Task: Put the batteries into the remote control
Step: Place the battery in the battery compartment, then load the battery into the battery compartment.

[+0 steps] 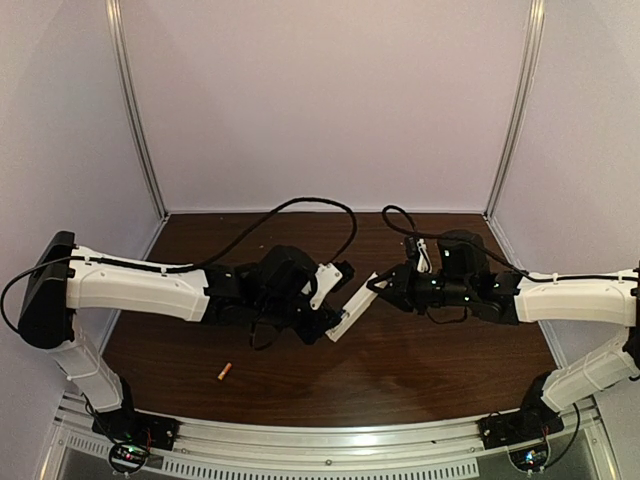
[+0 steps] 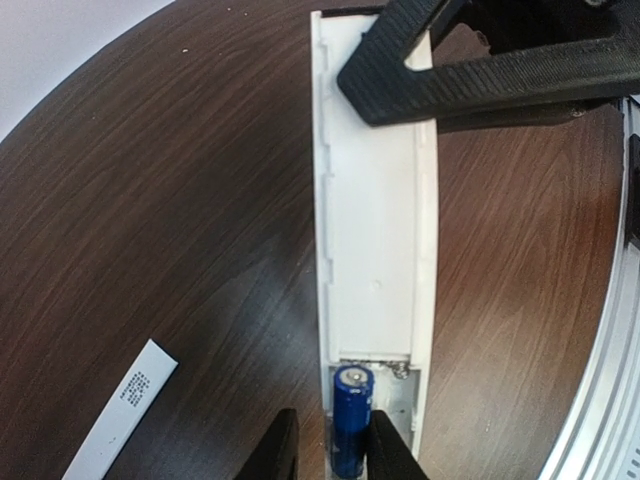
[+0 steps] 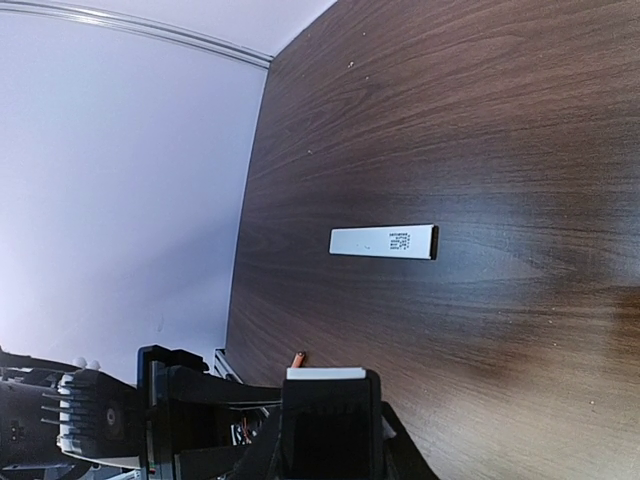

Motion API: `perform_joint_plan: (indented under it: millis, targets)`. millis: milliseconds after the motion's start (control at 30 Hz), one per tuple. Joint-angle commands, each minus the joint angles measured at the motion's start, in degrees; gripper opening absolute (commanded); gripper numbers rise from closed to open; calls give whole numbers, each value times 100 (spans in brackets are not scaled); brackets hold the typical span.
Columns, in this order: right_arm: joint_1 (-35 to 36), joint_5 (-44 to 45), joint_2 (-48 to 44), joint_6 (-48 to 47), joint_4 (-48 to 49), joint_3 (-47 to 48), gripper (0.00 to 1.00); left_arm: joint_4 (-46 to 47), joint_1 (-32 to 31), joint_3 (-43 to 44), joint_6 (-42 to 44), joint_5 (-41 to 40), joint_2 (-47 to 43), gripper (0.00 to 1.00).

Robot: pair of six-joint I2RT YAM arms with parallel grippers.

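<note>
Reaching in from 3 o'clock, the right gripper (image 1: 378, 285) clamps one end of the slim white, open-backed remote control (image 2: 375, 220), while the left gripper (image 2: 333, 442), coming from 9 o'clock, stands narrowly parted around the blue battery (image 2: 352, 420) seated in the other end, with the orange battery (image 1: 224, 371) on the table (image 1: 450, 350) at its 7 o'clock.

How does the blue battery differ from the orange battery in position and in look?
The blue battery sits in the remote control's open compartment, between the fingers of the left pincer; the orange battery lies alone on the table. The blue battery is dark blue with a silvery end; the orange battery is orange. Both are small cylinders.
</note>
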Motion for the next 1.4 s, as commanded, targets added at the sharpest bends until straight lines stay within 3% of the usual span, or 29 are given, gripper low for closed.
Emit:
perform_joint_plan:
  millis: [0,167,433,767,1100,1367]
  targets:
    - [57,-18,-234,-38,119,207,0,-329,22,43,-87,-165,111,26]
    - [57,30,-217,-152,-16,229,0,-305,29,28,-116,24,15,35]
    - [58,-25,-147,-237,-78,243,0,-193,31,-83,111,215,-311,41]
    - [8,-439,26,-615,-567,556,0,8,219,-361,959,1044,-1282,65]
    - [-4,-1408,295,-1233,-1229,1230,0,-74,177,-876,3283,1877,-2073,51]
    - [4,-1702,493,-1474,-1594,1515,0,11,91,-889,4033,2004,-2170,40]
